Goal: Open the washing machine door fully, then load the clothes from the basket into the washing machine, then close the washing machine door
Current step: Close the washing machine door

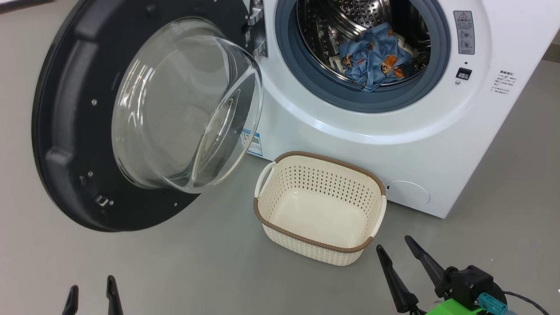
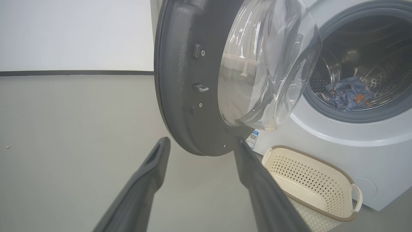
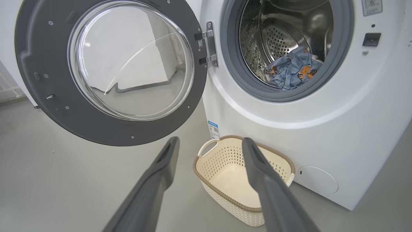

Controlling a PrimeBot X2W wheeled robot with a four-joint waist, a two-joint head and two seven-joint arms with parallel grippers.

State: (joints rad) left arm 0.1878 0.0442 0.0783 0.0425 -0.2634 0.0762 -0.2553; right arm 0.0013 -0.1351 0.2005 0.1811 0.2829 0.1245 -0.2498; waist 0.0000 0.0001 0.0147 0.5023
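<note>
Left claw (image 1: pixel 92 282) and right claw (image 1: pixel 393 243) are wide open, empty; clothes (image 1: pixel 374 59) are in the washing machine (image 1: pixel 350 135), basket (image 1: pixel 323 158) is empty, door (image 1: pixel 61 131) needs shutting.

One washing machine (image 1: pixel 393 144) with one round door (image 1: pixel 65 131) and one blue label sticker (image 1: pixel 254 142). One laundry basket (image 1: pixel 306 253) with two white handles (image 1: pixel 264 177). One heap of blue printed clothes (image 1: pixel 372 59); the number of garments cannot be told. One left end effector (image 1: pixel 92 282) and one right end effector (image 1: pixel 393 242), two dark fingers (image 1: pixel 396 280) each.
</note>
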